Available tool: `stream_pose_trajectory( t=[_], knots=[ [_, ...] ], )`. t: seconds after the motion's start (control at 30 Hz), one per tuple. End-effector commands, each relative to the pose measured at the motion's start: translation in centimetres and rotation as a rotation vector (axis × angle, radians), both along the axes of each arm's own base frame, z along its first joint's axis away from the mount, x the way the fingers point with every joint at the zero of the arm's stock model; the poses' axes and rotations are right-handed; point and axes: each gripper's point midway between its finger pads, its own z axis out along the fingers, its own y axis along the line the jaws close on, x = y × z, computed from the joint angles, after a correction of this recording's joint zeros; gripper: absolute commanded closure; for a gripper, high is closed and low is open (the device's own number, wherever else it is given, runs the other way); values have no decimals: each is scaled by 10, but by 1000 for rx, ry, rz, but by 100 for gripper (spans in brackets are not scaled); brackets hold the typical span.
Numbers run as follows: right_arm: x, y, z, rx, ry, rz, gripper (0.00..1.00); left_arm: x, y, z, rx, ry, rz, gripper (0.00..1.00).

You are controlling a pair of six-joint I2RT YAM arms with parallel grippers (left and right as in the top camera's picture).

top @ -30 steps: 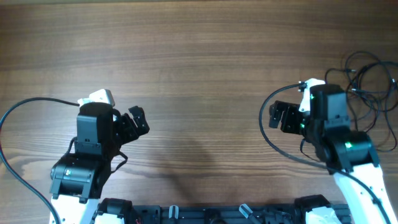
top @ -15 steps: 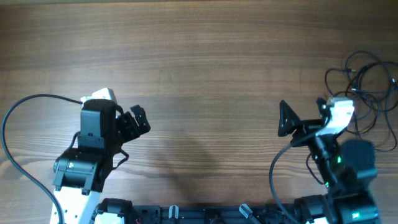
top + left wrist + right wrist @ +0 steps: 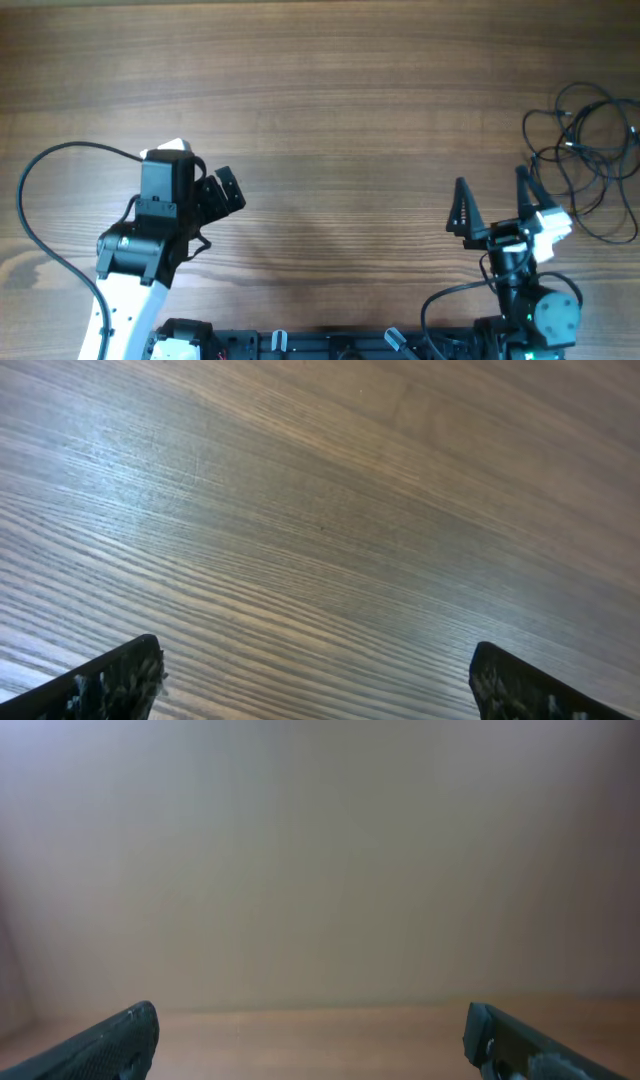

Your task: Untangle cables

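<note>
Wooden table, tangled black cables bunched at right edge

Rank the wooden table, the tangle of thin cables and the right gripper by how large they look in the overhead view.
1. table, filling the view.
2. cables, a loose tangle at the right edge.
3. right gripper, open; perhaps nearer the camera, so its true size is unsure.

Black-and-white twin arms
Left arm black over a white link, with a thick black cable; right arm black, white wrist block.
</note>
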Motion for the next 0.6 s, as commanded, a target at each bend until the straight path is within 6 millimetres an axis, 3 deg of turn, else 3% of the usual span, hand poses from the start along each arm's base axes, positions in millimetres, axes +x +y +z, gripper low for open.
stream_pose_trajectory(
  t=[0.0,0.2,0.33,0.57],
  knots=[
    [-1,-7,-3,-14,-64,-33,0,0,3,-9,12,30,22,0],
    [8,-6,-32,-184,24,-69,0,1,3,-15,17,59,22,0],
    [14,3,-90,-211,255,-1,0,1,3,-16,17,60,22,0],
    [14,1,-91,-191,264,-5,0,1,3,-16,17,60,21,0]
  ],
)
